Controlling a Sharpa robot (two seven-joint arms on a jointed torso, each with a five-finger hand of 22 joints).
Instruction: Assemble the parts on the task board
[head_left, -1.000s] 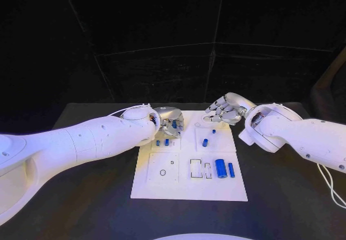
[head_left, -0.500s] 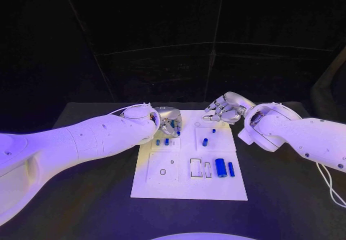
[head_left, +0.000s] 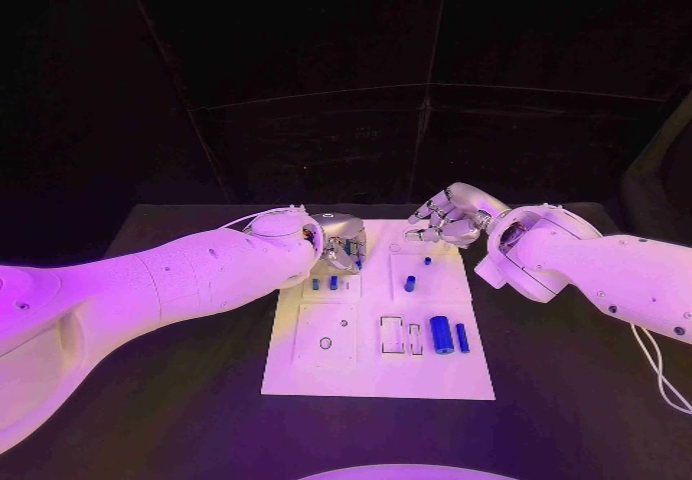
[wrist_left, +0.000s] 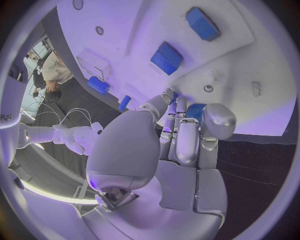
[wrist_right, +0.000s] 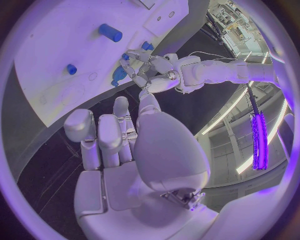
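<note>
Here, left hand (head_left: 340, 243) pinching a blue part (wrist_left: 195, 109) over the task board's (head_left: 378, 378) far-left edge, right hand (head_left: 450, 222) curled, holding nothing.

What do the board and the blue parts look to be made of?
Board: probably plastic, though painted metal is possible; a flat matte white plate with cut slots and holes. Blue parts: likely plastic or anodised metal; evenly coloured, smooth, with a faint sheen. The left hand grips one.

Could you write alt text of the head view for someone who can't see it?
Two white robot arms reach over a white task board on a black table. The left robot hand holds a small blue part at the board's far end; the right robot hand hovers nearby.
</note>
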